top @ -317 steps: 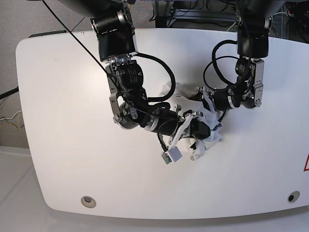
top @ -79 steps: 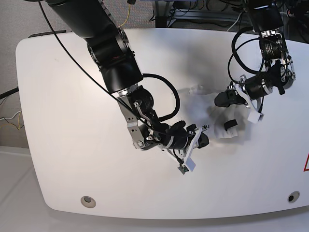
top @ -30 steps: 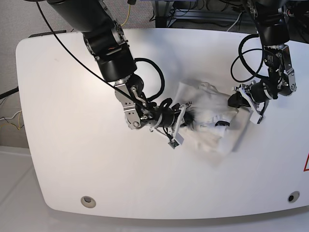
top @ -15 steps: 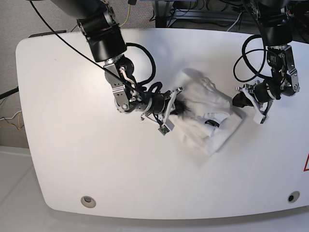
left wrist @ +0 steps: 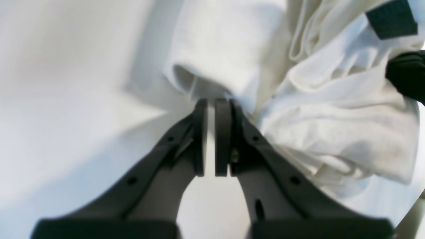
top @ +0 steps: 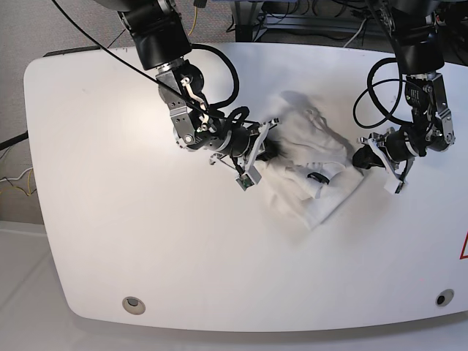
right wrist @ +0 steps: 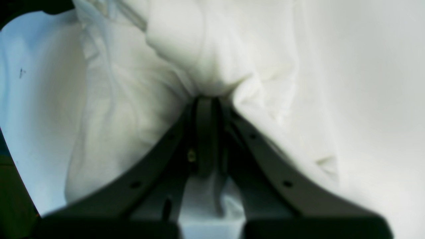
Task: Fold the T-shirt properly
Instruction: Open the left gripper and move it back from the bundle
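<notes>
The white T-shirt lies crumpled and partly drawn out on the white table, right of centre. My right gripper is shut on a bunch of cloth at its left edge; in the right wrist view the gripper pinches the shirt at its tips. My left gripper is at the shirt's right edge. In the left wrist view this gripper is closed to a thin gap at a sleeve-like fold of the shirt. A small black tag shows. The print is hidden.
The table's front edge has round holes at the left and right. Black cables loop off both arms above the table. A red warning mark sits at the right edge. A dark rack stands behind the table.
Over the last few seconds my right gripper has drawn the shirt's left edge back and left. My left gripper shifted slightly right. The shirt now lies more spread out between them.
</notes>
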Controlling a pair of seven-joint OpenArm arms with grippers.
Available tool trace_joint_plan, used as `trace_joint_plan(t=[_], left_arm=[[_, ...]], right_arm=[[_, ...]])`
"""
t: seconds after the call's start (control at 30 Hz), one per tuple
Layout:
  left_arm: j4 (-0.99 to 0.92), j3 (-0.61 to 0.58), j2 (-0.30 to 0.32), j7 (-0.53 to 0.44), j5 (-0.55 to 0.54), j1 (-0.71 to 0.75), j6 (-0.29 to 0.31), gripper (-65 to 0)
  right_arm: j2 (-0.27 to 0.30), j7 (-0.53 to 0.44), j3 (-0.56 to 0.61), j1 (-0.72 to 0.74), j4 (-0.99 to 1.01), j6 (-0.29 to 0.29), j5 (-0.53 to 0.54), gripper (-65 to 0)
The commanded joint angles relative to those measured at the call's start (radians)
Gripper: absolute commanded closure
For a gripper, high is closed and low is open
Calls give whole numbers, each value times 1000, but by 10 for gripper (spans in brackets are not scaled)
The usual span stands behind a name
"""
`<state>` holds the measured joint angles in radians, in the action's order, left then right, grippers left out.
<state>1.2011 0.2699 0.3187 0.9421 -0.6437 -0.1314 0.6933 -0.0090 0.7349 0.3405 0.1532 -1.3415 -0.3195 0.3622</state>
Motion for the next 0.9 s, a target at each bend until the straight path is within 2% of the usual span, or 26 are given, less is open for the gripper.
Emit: trace_joint_plan(t=[0.0, 0.17, 0.3, 0.5, 0.63, 0.87], left_arm=[[16, 4, 15, -18, -18, -29, 5, -32], [20, 4, 12, 21, -20, -32, 5, -45], [61, 6, 12, 50, -41, -32, 5, -91], [147, 35, 10, 116, -112, -24, 5, -165], [205, 93, 3, 191, -132, -23, 5, -169], [328, 187, -54, 297, -189, -23, 5, -167]], right_arm=[[-6, 1, -1, 21, -19, 7, -5, -29], [-6, 1, -1, 52, -42, 29, -4, -29], [-6, 8, -1, 64, -79, 32, -4, -29], [-7, 87, -1, 113, -134, 32, -4, -29], [-21, 117, -1, 136, -161, 33, -5, -29], [-33, 134, 1, 161, -195, 62, -5, -29]])
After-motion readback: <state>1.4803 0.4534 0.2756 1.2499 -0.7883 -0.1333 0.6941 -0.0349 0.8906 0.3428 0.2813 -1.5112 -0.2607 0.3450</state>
